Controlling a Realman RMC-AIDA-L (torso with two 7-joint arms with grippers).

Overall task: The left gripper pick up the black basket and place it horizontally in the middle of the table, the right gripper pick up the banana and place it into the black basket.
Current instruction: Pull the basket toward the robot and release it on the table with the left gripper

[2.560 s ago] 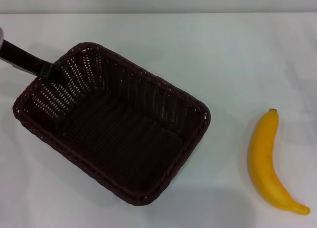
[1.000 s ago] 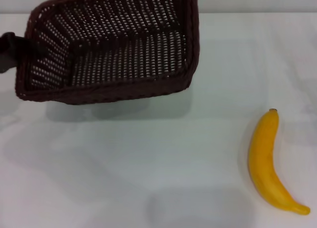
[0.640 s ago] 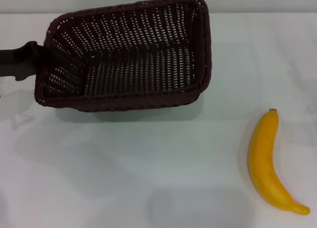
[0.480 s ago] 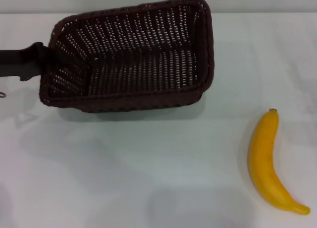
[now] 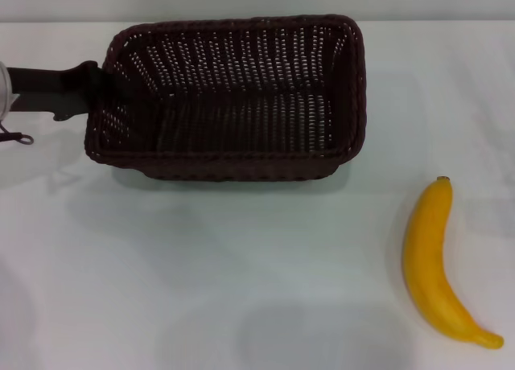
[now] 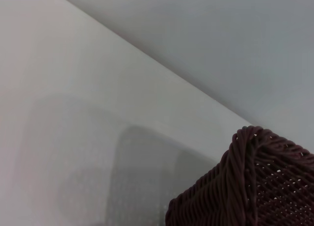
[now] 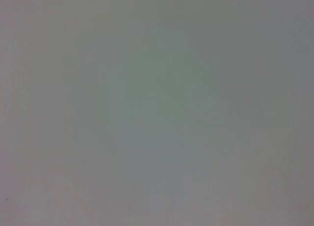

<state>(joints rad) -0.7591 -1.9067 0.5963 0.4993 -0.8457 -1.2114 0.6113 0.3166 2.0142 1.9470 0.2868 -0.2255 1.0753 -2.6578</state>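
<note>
The left gripper (image 5: 103, 92), clamped on the black basket (image 5: 233, 96), holds it lengthwise near the surface's (image 5: 241, 289) far edge, not yet released. The banana (image 5: 438, 261) lies untouched near the right edge; the right gripper is out of view.

Bare table (image 5: 241, 289) lies open between black basket (image 5: 233, 96) and banana (image 5: 434, 265).

left gripper (image 5: 100, 92) arm cut off at edge, fingers hidden
</note>
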